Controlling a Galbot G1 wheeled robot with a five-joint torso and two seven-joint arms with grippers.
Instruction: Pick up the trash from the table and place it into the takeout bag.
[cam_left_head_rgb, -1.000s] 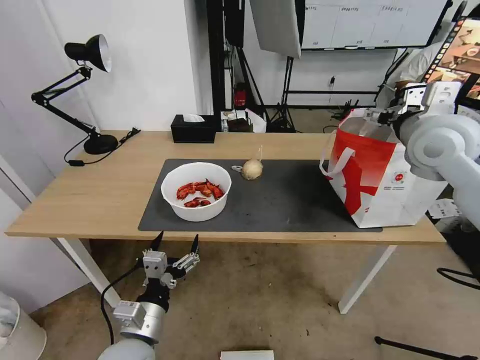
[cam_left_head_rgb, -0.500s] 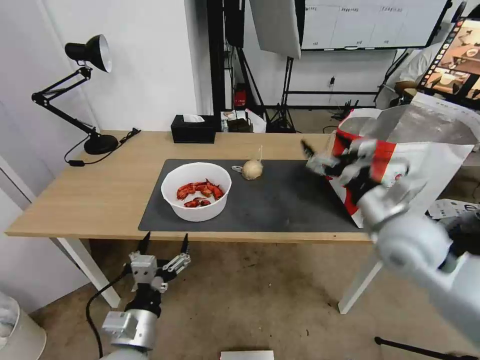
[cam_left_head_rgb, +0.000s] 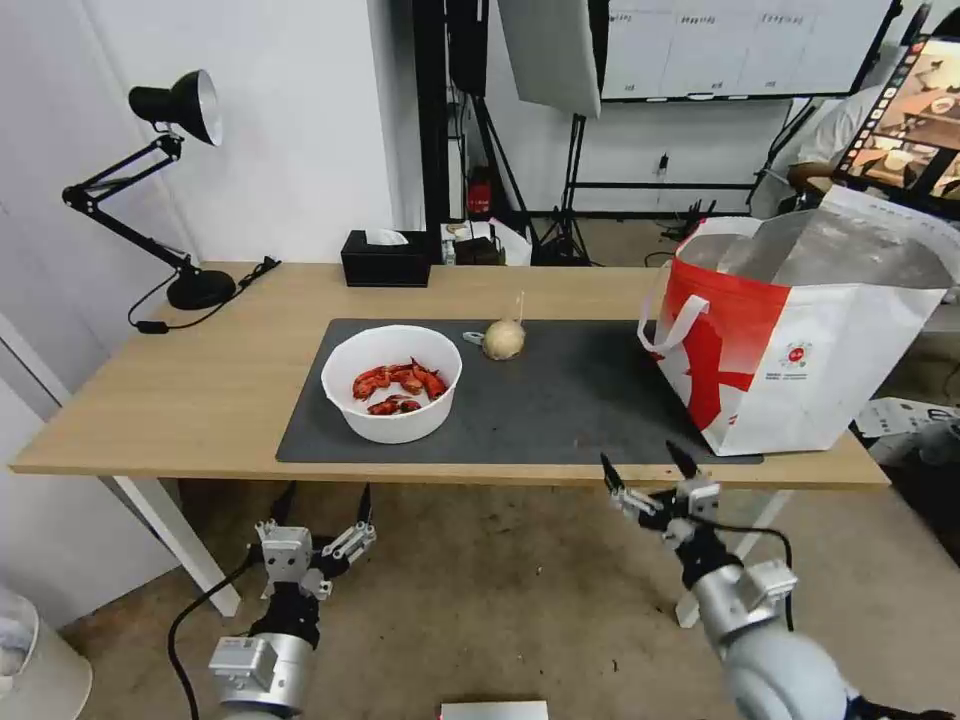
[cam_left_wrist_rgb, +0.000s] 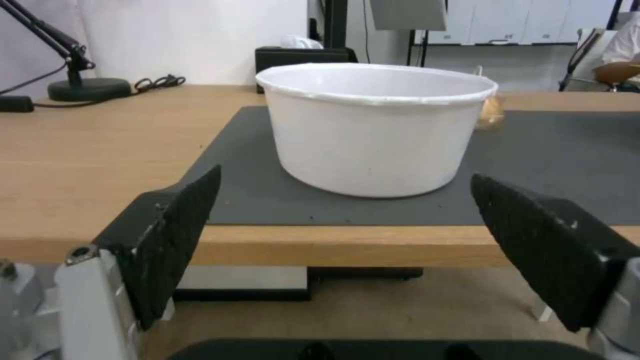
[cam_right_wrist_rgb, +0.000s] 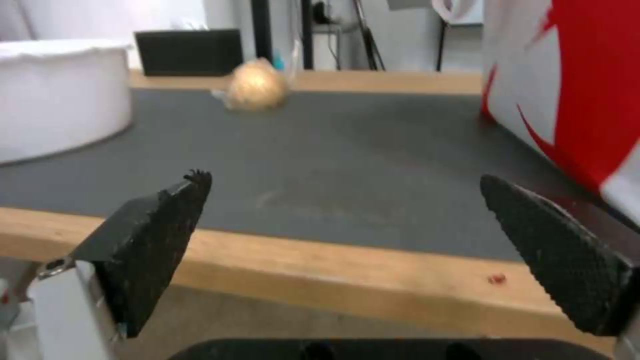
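Note:
On the dark mat of the table (cam_left_head_rgb: 180, 400) stands a white round bowl (cam_left_head_rgb: 392, 382) of red shellfish scraps; the left wrist view shows that bowl (cam_left_wrist_rgb: 373, 127) straight ahead. To the right of it lies a beige ball in clear wrap (cam_left_head_rgb: 504, 338), also seen as the ball (cam_right_wrist_rgb: 257, 86) in the right wrist view. The red-and-white takeout bag (cam_left_head_rgb: 800, 340) stands open at the table's right end. My left gripper (cam_left_head_rgb: 320, 492) hangs open below the table's front edge, in front of the bowl. My right gripper (cam_left_head_rgb: 648, 464) is open below the front edge, left of the bag (cam_right_wrist_rgb: 567, 90).
A black tissue box (cam_left_head_rgb: 387, 257) sits at the table's back edge, and a black desk lamp (cam_left_head_rgb: 170, 190) stands at the back left. Light stands and cables crowd the floor behind the table. A white bin (cam_left_head_rgb: 30, 660) is on the floor at the left.
My right arm swung down from above the bag's mouth, past the bag's front, to below the table's front edge. The left gripper sank slightly lower and leftward.

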